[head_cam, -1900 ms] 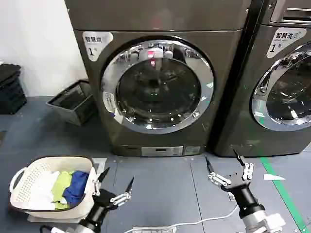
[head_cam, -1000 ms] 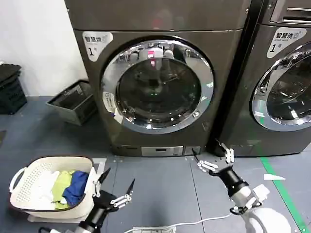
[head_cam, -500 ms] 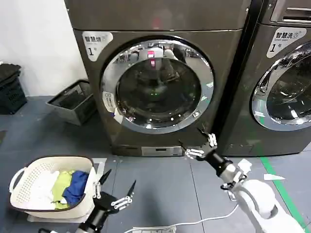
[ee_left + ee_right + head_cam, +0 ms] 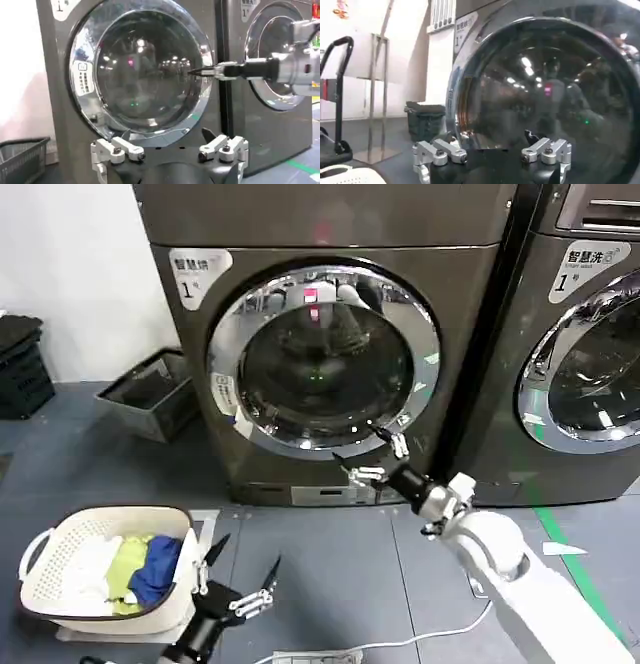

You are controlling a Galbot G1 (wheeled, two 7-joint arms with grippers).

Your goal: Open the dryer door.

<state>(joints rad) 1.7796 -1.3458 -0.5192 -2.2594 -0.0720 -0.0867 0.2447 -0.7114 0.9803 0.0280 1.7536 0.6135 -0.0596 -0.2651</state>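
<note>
The round chrome-rimmed glass dryer door [image 4: 325, 362] is observed shut, centred in the grey machine front. The right gripper [image 4: 372, 456] has been raised from near the floor to the door's lower right rim, jaws spread; a grasp appears imminent. The left gripper [image 4: 240, 576] is parked low beside the white laundry basket [image 4: 60, 569], jaws spread.

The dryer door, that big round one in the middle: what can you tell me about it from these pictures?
The dryer door is a round porthole: dark, reflective glass inside a wide, shiny chrome-looking ring, with a small label on the ring's left side. It sits shut, flat against the dark grey machine's front. The right gripper, fingers open, reaches up to the ring's lower right edge; contact cannot be judged. The left gripper hangs low by the floor, open.
</note>
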